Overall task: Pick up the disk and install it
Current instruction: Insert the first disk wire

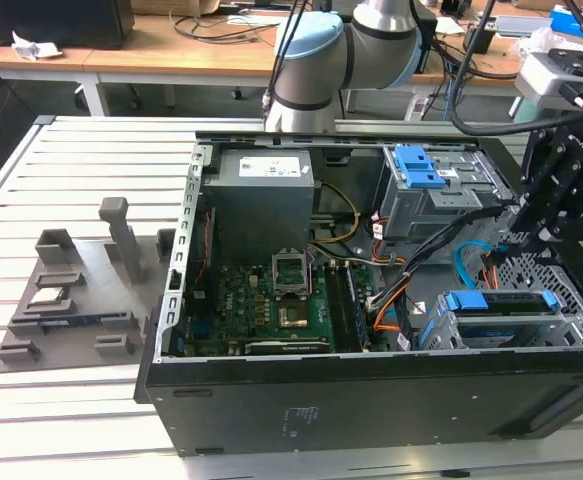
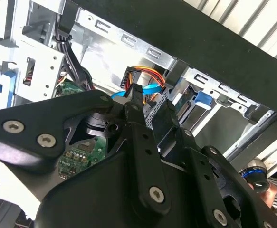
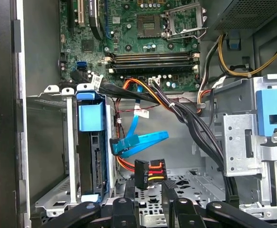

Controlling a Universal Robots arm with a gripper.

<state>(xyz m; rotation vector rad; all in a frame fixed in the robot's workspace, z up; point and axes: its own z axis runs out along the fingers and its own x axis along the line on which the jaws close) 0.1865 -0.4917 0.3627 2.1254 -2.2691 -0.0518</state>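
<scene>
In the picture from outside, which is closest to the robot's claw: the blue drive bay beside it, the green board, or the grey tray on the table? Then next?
From the gripper:
1. Blue drive bay, just beneath it at the case's front edge.
2. Green board, mid-case, toward the exterior view's left.
3. Grey tray, outside the case, far left.

I see a green motherboard circuit board [image 1: 271, 305], a black steel computer case [image 1: 371, 395], a flat bright-blue data cable [image 3: 140, 141] and orange-yellow-red power wires [image 3: 150, 171] (black plug), blue plastic drive rails [image 3: 90, 116].
</scene>
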